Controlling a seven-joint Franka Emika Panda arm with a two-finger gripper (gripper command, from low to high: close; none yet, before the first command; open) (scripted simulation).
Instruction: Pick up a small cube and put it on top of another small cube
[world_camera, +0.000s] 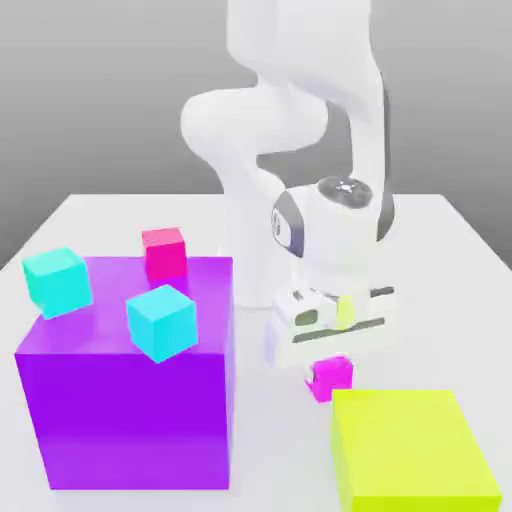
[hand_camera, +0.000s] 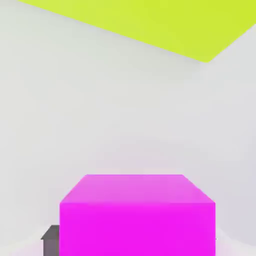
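Grasp step, by my read: the pincer (world_camera: 330, 372) was down at the worktop (world_camera: 440, 240), jaws drawn in against the small magenta cube (world_camera: 331, 378), so the pick looked made but the cube not yet lifted. The next move would call for a straight lift clear of the neighbouring blocks, then a carry over to another small cube and a level set-down on its top face.

Largest first: the purple block (world_camera: 130, 395) stood at the exterior view's left, with a crimson-pink cube (world_camera: 164, 251) at its far edge and two cyan cubes, one (world_camera: 57, 281) at its left corner and one (world_camera: 160, 322) nearer the middle, both tilted. The yellow-green block (world_camera: 410, 450) sat low at the exterior view's right, just beside the pincer.

The small magenta cube sat on the worktop under the hand, near the yellow-green block's far corner. Plain, flat-faced, sharp-edged, uniform purplish-pink; in the hand view (hand_camera: 137, 215) it sat square and close, a dark finger (hand_camera: 50, 239) at one side.
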